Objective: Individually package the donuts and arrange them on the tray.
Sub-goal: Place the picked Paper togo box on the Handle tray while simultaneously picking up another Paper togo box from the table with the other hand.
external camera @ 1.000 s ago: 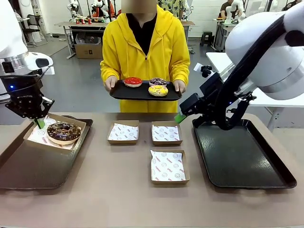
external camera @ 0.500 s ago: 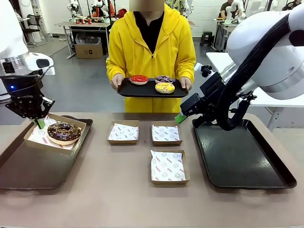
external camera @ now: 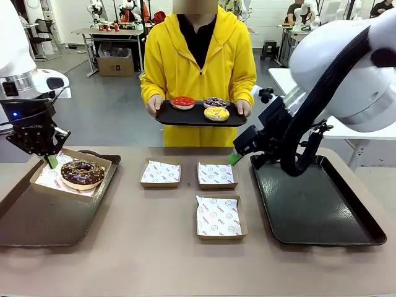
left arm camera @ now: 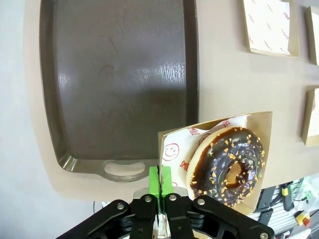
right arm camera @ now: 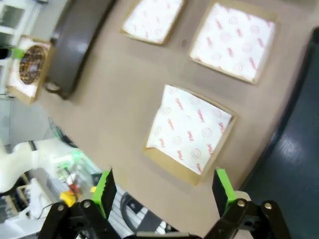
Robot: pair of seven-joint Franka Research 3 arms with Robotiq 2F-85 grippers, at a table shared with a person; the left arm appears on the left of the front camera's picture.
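Note:
A chocolate donut (external camera: 81,172) with sprinkles lies in a paper-lined cardboard box (external camera: 99,163) over the far edge of the left tray (external camera: 43,223). My left gripper (external camera: 51,159) is shut on that box's far-left rim; in the left wrist view its fingertips (left arm camera: 159,180) pinch the rim beside the donut (left arm camera: 227,167). A person holds a black tray (external camera: 201,120) with a red donut (external camera: 183,102), a purple-and-white donut (external camera: 215,101) and a yellow donut (external camera: 216,114). My right gripper (external camera: 238,151) hangs open above the table; in its wrist view the gripper (right arm camera: 163,191) is over an empty box (right arm camera: 189,132).
Three empty lined boxes (external camera: 161,172) (external camera: 216,174) (external camera: 220,217) sit mid-table. An empty black tray (external camera: 315,207) lies at the right, under my right arm. The left tray's bare floor (left arm camera: 119,84) spreads beyond the held box.
The person has shifted right and raised the tray of donuts a little. My right gripper has drifted slightly. The left gripper and its box have stayed put.

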